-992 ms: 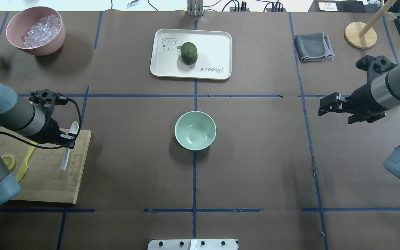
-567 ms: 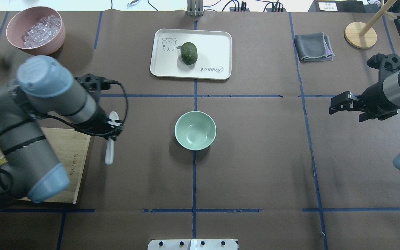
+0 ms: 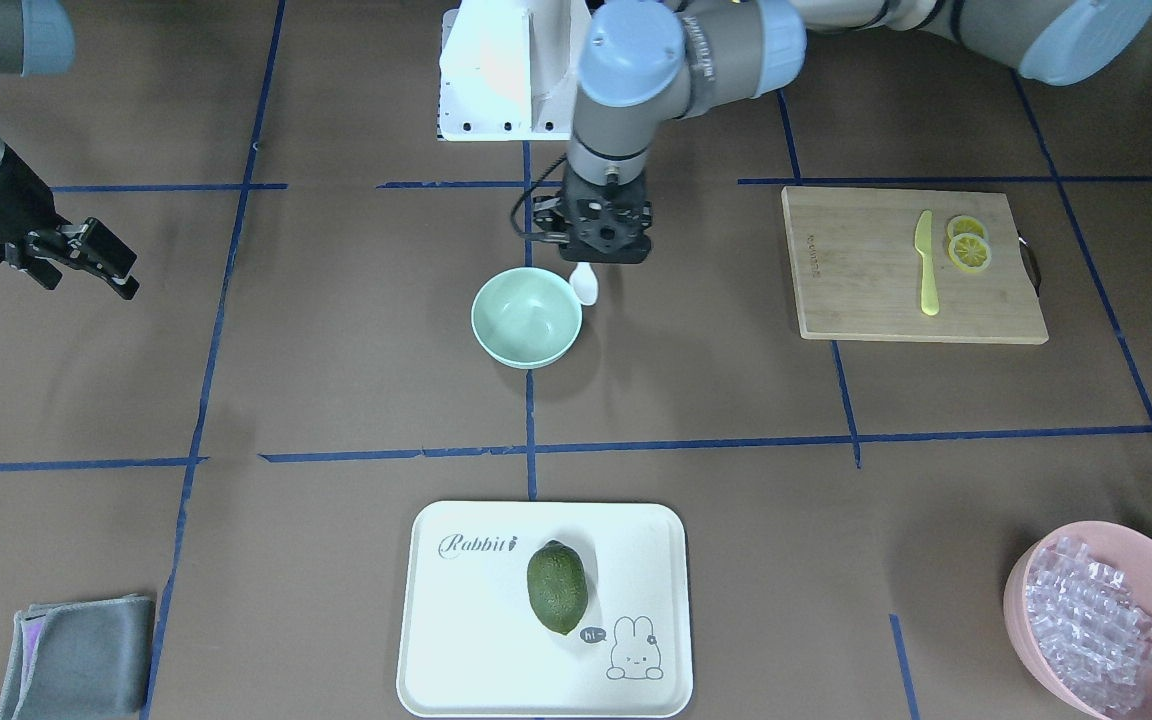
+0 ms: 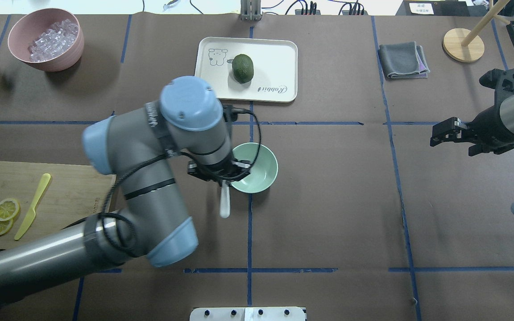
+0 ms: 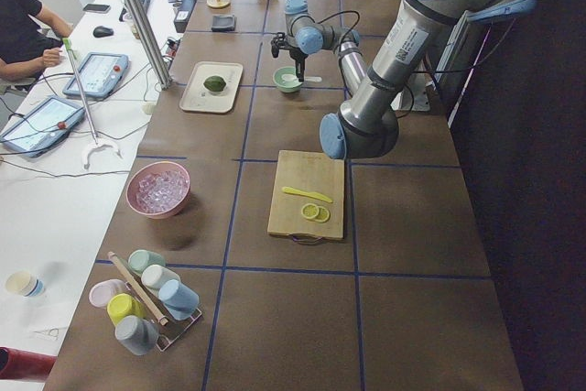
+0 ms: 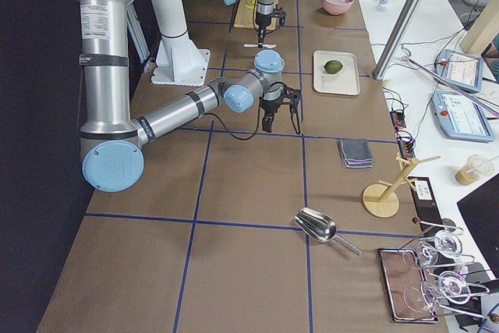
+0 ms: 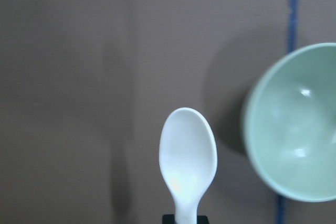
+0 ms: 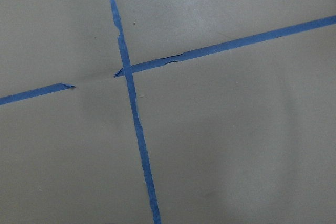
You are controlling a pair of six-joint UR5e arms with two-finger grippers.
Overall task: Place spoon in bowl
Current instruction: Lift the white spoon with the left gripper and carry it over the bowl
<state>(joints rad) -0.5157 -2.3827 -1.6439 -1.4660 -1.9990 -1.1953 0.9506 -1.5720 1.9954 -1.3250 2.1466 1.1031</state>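
The pale mint-green bowl (image 4: 259, 171) stands at the table's middle; it also shows in the front view (image 3: 526, 318) and the left wrist view (image 7: 296, 124). My left gripper (image 4: 222, 177) is shut on the white spoon (image 4: 225, 203) and holds it in the air beside the bowl's left rim. The scoop (image 7: 188, 158) points away from me and hangs over the table, outside the bowl; in the front view the spoon (image 3: 585, 284) is next to the rim. My right gripper (image 4: 434, 135) is open and empty, far to the right over bare table.
A wooden cutting board (image 4: 74, 191) with a yellow knife (image 4: 34, 205) and lemon slices (image 4: 2, 214) lies at front left. A white tray (image 4: 279, 58) with a green fruit (image 4: 243, 67) lies behind the bowl. A pink bowl of ice (image 4: 46, 38) stands far left, a grey cloth (image 4: 402, 60) far right.
My left arm has carried the spoon from over the cutting board rightward to the bowl's left rim. My right arm has drawn back a little to the right.
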